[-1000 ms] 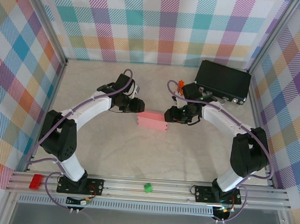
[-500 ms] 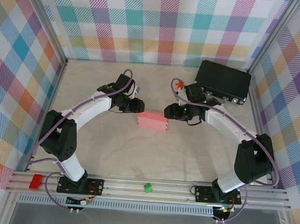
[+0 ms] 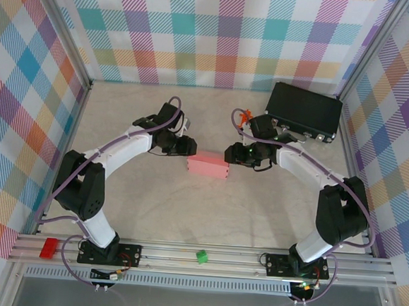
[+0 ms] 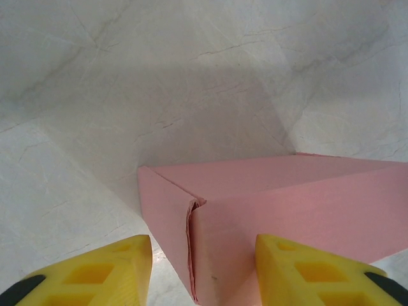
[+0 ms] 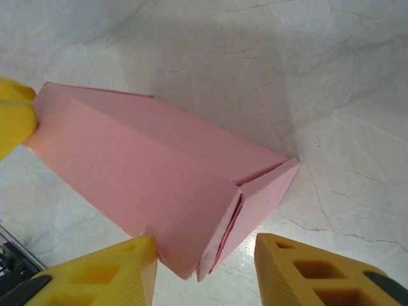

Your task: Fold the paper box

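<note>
The paper box [image 3: 208, 166] is a closed salmon-pink rectangular box lying on the pale table between both arms. My left gripper [image 3: 188, 147] is at its left end. In the left wrist view its yellow fingers [image 4: 95, 274] straddle a box [image 4: 268, 210] corner, open, with a gap on the left side. My right gripper [image 3: 230, 155] is at the right end. The right wrist view has the box [image 5: 140, 172] end with its tucked flap between the open fingers [image 5: 319, 274]; the left one sits against the box wall. A left gripper fingertip [image 5: 13, 115] touches the far end.
A black hard case [image 3: 304, 110] lies at the back right, close behind the right arm. A small orange piece [image 3: 246, 116] sits just left of it. A red block [image 3: 50, 247] and a green block [image 3: 201, 256] rest on the front rail. Checked walls enclose three sides.
The right arm has shifted slightly, its gripper staying at the box's right end. The box and the left arm have hardly moved.
</note>
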Motion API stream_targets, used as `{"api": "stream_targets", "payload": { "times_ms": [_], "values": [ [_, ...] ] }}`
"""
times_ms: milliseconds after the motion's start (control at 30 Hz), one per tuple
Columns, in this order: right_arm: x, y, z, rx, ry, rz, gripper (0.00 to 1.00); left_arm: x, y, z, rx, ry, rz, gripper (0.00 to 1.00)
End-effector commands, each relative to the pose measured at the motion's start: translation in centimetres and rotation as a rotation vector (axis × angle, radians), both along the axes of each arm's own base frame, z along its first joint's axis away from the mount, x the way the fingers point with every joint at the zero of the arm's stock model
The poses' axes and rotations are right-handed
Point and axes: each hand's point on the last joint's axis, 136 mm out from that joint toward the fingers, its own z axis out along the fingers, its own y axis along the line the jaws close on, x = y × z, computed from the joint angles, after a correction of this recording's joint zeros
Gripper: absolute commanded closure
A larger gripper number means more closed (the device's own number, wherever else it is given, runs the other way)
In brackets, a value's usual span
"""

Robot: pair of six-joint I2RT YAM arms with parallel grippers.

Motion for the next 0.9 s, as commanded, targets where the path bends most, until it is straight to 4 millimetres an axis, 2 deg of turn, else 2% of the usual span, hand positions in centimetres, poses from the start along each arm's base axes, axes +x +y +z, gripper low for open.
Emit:
{"api": "stream_targets", "payload": {
  "times_ms": [0,400,867],
  "values": [
    [-0.5,0.1,-0.4,-0.006,0.025,0.018,0.55,-1.5,1.0,-1.8,0.057,0.055,-0.006,0.54],
    [-1.5,-0.3,-2.6,-0.029,0.080,0.023,0.55,-2.5,1.1,-3.0,0.054,0.080,-0.013,0.55],
    [-3.2,0.2,-3.5,-0.010,0.093,0.081,0.55,-3.5,0.6,-3.2,-0.013,0.050,-0.037,0.54]
  ]
}}
